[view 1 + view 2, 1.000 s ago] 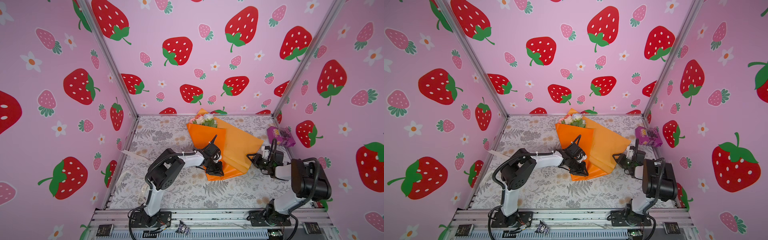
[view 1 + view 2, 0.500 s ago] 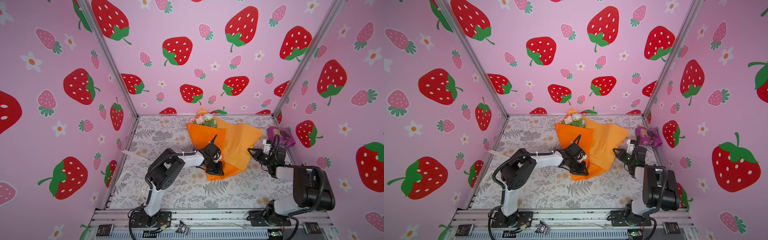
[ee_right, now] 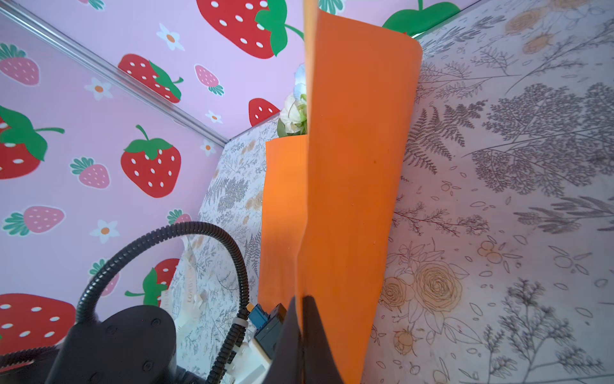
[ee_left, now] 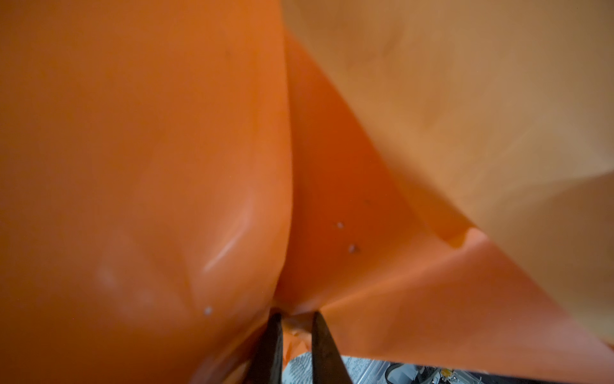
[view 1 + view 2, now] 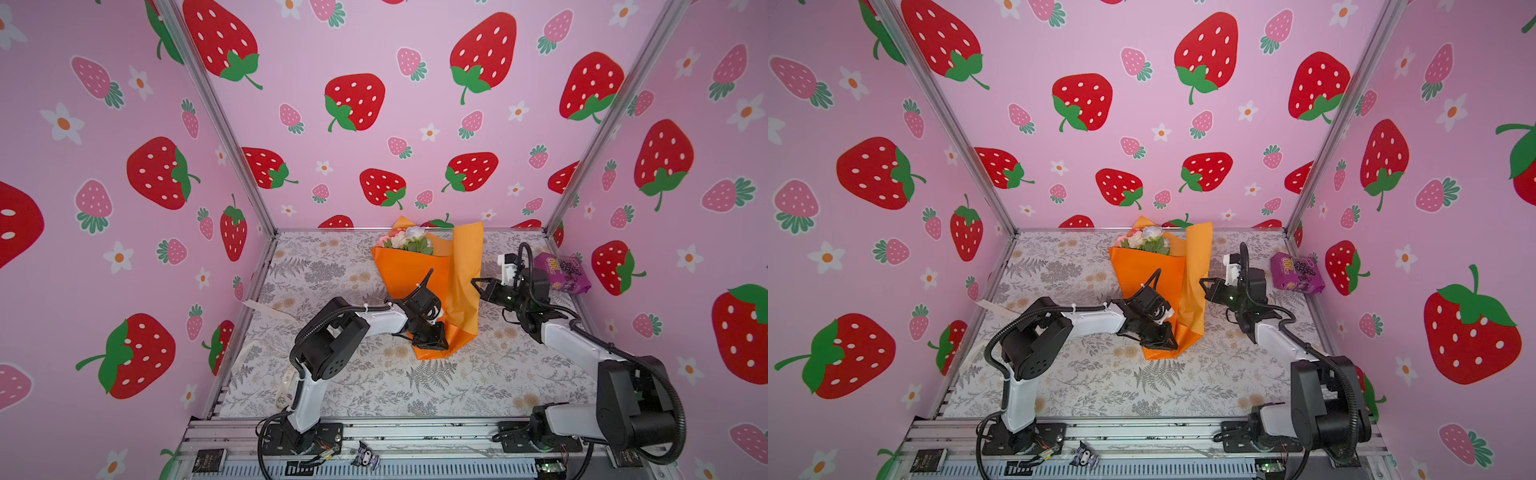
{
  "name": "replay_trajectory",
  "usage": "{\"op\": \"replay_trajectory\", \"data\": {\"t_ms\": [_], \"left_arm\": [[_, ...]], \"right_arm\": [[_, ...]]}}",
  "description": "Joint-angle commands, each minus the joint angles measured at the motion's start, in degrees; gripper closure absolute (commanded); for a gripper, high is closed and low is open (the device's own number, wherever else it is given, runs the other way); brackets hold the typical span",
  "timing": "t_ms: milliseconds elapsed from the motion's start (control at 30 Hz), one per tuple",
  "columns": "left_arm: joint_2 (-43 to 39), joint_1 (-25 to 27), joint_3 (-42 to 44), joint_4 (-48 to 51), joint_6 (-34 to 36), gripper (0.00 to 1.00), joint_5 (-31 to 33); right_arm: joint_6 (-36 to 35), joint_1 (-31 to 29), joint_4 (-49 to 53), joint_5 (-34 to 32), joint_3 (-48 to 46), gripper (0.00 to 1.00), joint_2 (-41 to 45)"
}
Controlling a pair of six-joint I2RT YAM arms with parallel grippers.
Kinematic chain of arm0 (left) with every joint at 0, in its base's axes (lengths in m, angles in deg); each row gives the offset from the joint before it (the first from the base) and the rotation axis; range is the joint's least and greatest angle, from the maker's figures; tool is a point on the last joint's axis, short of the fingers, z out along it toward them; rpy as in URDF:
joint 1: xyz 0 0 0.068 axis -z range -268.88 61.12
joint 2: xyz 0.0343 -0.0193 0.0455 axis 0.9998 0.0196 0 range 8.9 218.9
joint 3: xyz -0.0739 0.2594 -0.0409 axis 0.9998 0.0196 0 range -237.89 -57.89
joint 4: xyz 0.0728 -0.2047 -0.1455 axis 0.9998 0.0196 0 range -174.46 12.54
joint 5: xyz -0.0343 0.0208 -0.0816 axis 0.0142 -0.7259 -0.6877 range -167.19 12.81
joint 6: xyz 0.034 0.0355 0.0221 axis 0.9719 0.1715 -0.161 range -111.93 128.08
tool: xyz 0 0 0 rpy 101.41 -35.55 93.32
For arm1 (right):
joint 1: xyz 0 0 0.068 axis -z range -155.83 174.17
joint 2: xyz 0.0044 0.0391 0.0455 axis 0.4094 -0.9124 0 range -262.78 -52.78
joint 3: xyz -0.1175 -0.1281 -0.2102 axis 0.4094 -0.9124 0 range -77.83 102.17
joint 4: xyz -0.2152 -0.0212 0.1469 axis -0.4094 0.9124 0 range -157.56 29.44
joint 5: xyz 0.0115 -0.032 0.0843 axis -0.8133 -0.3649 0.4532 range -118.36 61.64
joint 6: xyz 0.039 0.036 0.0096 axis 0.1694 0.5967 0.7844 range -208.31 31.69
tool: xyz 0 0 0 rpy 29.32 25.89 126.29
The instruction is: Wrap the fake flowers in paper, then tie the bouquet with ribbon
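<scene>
One snack packet (image 5: 561, 275), apart from bouquet (image 5: 409, 272)

The left arm (image 5: 382, 322) and right arm (image 5: 573, 349) have white shells between chunky black joint housings. Black ribbed conduit (image 3: 206, 227) loops along each, cinched by white zip ties (image 3: 240, 322). The left tool (image 4: 294, 316) and right tool (image 3: 300, 299) end in slim, dark, tapered fingers (image 4: 320, 349).

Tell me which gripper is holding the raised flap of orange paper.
The right gripper: it is shut on the edge of the lifted flap of the orange paper. The left gripper clamps its narrow bottom end instead.
</scene>
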State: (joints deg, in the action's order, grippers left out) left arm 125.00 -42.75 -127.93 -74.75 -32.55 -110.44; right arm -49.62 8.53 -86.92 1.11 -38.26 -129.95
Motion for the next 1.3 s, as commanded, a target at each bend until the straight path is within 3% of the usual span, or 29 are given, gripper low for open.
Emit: {"op": "replay_trajectory", "data": {"t_ms": [0, 233, 333, 433, 733, 867, 1033, 1133, 1267], "left_arm": [[-2.5, -0.1, 2.3, -1.6, -1.0, 0.79, 2.8], [-7.3, -0.6, 6.6, -6.7, -2.9, 0.82, 5.4], [-8.1, -1.7, 8.8, -8.7, -5.5, 0.93, 5.8], [-12.2, -2.0, 13.8, -13.0, -7.7, 0.93, 8.4], [-22.6, -5.3, 21.7, -12.2, -9.9, 0.90, 14.2], [-30.0, -10.4, 28.7, -14.5, -14.2, 0.85, 15.8], [-33.0, -16.2, 30.4, -13.2, -14.3, 0.76, 14.0], [-33.5, -19.4, 31.9, -16.5, -15.9, 0.65, 11.2], [-34.3, -23.1, 33.2, -19.9, -17.9, 0.47, 8.9]], "right_arm": [[-3.2, -3.1, 8.2, -7.0, 3.6, 0.99, 0.6], [-3.0, -8.8, 11.3, -11.1, 8.0, 1.00, -1.8], [-1.8, -10.7, 12.6, -13.6, 10.2, 1.00, -3.2], [-1.3, -12.3, 13.5, -14.6, 11.8, 1.00, -4.9], [-3.2, -20.9, 20.3, -24.1, 20.7, 0.98, -12.7], [-4.0, -24.2, 20.9, -23.9, 24.5, 0.97, -17.1], [-3.8, -27.4, 20.7, -21.7, 28.6, 0.95, -22.6], [-4.2, -29.1, 21.1, -20.7, 31.0, 0.93, -26.4], [-3.4, -29.7, 19.2, -14.2, 32.6, 0.80, -31.1]]}}
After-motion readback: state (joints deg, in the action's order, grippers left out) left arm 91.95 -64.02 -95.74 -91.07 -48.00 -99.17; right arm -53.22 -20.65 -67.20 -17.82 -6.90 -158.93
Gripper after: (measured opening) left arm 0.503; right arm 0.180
